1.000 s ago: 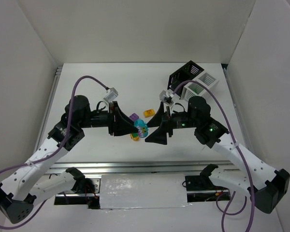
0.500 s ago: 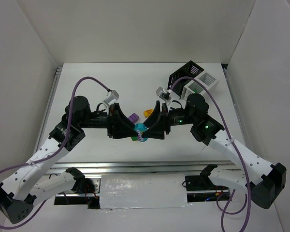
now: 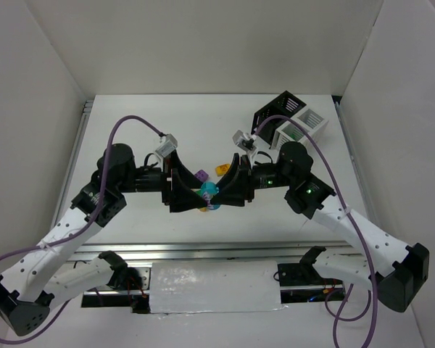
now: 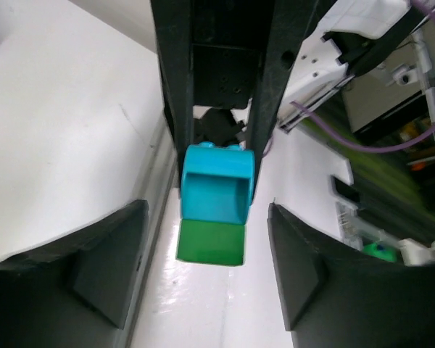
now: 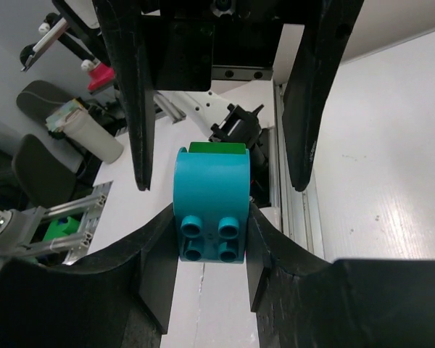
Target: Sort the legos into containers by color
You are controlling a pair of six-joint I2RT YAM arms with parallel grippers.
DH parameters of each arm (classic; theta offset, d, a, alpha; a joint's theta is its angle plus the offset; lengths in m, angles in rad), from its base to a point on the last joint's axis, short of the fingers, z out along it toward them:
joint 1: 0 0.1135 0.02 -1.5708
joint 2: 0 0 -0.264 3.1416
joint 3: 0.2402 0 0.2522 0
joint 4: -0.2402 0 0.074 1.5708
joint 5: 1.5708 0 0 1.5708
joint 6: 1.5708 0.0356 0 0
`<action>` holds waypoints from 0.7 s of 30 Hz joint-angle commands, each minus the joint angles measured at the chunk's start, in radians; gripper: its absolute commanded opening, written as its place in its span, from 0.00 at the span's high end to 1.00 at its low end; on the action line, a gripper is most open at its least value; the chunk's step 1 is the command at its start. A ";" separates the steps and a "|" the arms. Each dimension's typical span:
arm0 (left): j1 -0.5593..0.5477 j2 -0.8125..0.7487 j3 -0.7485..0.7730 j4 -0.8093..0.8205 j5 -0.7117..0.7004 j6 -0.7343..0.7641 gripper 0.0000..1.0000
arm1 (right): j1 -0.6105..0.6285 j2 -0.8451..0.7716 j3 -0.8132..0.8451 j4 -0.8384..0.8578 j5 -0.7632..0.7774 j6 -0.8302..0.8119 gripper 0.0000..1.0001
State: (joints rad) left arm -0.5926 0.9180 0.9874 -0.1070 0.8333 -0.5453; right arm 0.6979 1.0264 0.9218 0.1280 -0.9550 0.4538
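Right gripper [image 5: 211, 217] is clamped on the teal brick [image 5: 210, 206], which is pinched from both sides with its studs turned toward the wrist camera. A green brick [image 4: 211, 243] is stuck to the teal one, best seen from the left wrist. Left gripper [image 4: 203, 235] is spread apart, fingers parked either side of the stack without touching it, so the stack is gripped by the right side only. All of this is held around the middle of the table [image 3: 130, 116], a bit nearer the arm bases than the back.

Right under the fingers a yellowish brick [image 3: 202, 209] can be made out, mostly hidden. Just past the grippers, a purple brick [image 3: 201, 176] and an orange brick [image 3: 222, 170] are laid on the table, near each other but apart.

Further back, in the far right corner, the black bin [image 3: 286, 98] and the white bin [image 3: 315, 116] are set side by side, with the black one deeper in. A green piece [image 3: 293, 133] can be spotted inside the white bin. What's in the black one can't be told from the top view.

Room-wise, plain white tabletop is shown across the far left and along the back, boxed in by walls [image 3: 203, 43] on three sides. A metal rail [image 3: 83, 119] is run along the left edge. The bins are tucked close to the right wall, and the right arm's purple cable [image 3: 308, 141] is arched over the white bin's near side.
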 commanded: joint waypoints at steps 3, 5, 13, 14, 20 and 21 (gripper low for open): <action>-0.006 -0.025 0.039 -0.005 -0.065 0.027 0.00 | 0.006 -0.049 -0.017 0.078 0.059 0.000 1.00; -0.004 -0.033 0.033 0.007 -0.056 0.027 0.00 | -0.006 -0.061 -0.026 0.087 0.061 0.002 1.00; -0.004 -0.062 -0.012 0.092 0.007 0.007 0.40 | -0.015 -0.062 -0.021 0.127 0.044 0.034 1.00; -0.006 -0.059 -0.007 0.087 0.007 0.008 0.45 | -0.015 -0.058 -0.020 0.125 0.042 0.036 1.00; -0.004 -0.038 -0.001 0.076 0.013 0.016 1.00 | -0.015 -0.038 0.002 0.130 0.045 0.063 1.00; -0.004 -0.034 0.002 0.069 0.006 0.021 1.00 | -0.021 -0.038 0.003 0.122 0.059 0.059 1.00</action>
State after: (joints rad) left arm -0.5922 0.8738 0.9756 -0.0746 0.8204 -0.5503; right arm 0.6827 0.9836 0.8932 0.1986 -0.9203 0.4988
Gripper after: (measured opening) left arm 0.307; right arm 0.441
